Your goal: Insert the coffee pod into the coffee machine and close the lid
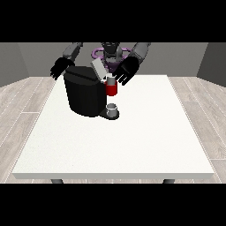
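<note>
The black coffee machine [83, 93] stands at the table's far left-centre, with its grey lid [99, 69] tilted up. A red thing at the machine [112, 89] sits at its front right. Just on top of the red thing shows a small grey thing [110, 80], and I cannot tell whether it is the pod. The hand at the view's right [126, 72] hangs right beside that grey thing, close to the raised lid. The hand at the view's left [60, 68] hovers off the machine's far left corner with its fingers spread and touches nothing.
Another grey thing [113, 110] stands on the machine's low base, under the red thing. The white table [132, 145] stretches wide towards the camera and to the right. Wooden floor surrounds it.
</note>
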`<action>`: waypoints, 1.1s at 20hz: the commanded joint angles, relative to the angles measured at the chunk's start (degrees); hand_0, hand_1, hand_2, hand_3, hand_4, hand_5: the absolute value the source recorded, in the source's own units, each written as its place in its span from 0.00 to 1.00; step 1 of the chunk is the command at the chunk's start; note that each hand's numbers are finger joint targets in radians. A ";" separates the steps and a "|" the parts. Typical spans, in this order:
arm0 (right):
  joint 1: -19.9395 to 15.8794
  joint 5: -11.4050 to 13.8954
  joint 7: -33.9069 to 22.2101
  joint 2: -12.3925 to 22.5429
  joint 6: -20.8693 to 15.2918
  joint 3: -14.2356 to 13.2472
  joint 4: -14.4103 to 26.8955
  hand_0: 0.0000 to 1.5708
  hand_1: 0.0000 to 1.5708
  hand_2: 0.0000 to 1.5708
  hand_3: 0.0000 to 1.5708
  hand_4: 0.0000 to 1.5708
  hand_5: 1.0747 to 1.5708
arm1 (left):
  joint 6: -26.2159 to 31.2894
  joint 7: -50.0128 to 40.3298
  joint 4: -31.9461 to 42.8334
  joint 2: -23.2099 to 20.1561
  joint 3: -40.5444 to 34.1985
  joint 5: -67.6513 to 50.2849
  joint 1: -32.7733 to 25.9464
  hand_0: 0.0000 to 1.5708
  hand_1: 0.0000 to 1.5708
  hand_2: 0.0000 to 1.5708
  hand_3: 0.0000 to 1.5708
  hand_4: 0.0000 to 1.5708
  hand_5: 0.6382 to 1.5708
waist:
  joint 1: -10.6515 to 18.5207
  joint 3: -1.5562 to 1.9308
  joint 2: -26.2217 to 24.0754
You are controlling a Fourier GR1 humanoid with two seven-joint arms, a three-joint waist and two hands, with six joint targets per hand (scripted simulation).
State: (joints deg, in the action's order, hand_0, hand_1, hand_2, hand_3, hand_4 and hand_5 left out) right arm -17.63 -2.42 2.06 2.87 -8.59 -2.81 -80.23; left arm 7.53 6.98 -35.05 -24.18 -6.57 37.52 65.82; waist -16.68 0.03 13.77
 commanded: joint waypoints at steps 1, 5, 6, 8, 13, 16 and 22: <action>-2.52 1.74 2.73 -1.95 -2.34 0.78 1.66 0.00 0.00 0.00 0.00 0.29 1.00 | 1.90 -2.14 0.30 -0.15 0.10 0.35 4.54 0.78 0.78 0.81 0.75 0.31 1.00 | -0.08 -0.01 3.65; 0.10 0.75 1.47 -0.17 -0.69 0.26 -0.84 0.00 0.00 0.00 0.00 0.28 1.00 | 0.42 1.34 1.25 -0.25 -0.29 0.29 -0.91 0.76 0.76 0.79 0.73 0.30 1.00 | 0.18 -0.03 1.83; 0.68 -0.07 4.02 -0.36 -0.21 -0.70 1.02 0.00 0.00 0.00 0.00 0.26 1.00 | 1.28 0.43 0.45 0.44 -0.24 -0.03 0.81 0.77 0.77 0.79 0.72 0.29 1.00 | -0.12 -0.01 2.14; -1.61 0.42 -0.14 -0.22 -0.28 0.55 -0.46 0.00 0.00 0.00 0.00 0.28 1.00 | 0.87 -1.37 1.10 -0.51 -0.21 1.00 2.76 0.74 0.74 0.76 0.67 0.29 1.00 | -1.00 -0.02 1.91; -0.86 0.18 -2.97 -0.15 -1.44 -0.13 -1.09 0.00 0.00 0.00 0.00 0.23 1.00 | 1.04 1.17 1.12 -2.00 0.40 2.08 0.94 0.70 0.70 0.73 0.62 0.26 1.00 | -0.20 -0.04 0.92; 0.01 -0.57 2.18 0.08 -0.74 -1.68 1.30 0.00 0.00 0.00 0.00 0.24 1.00 | 3.37 2.47 0.39 -3.25 -0.35 1.07 1.41 0.68 0.68 0.71 0.60 0.24 1.00 | 1.55 -0.02 1.51; 0.53 -0.21 1.70 0.03 -0.39 -0.72 0.23 0.00 0.00 0.00 0.00 0.27 1.00 | -3.19 2.72 -0.21 1.08 1.63 3.85 -1.47 0.68 0.68 0.71 0.59 0.24 1.00 | 0.07 -0.03 1.47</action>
State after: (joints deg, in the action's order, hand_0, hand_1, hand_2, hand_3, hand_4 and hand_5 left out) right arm -17.53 -2.68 3.60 3.13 -9.08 -3.94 -79.38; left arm 7.30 9.28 -35.34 -24.85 -6.02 39.81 65.84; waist -15.81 0.08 14.84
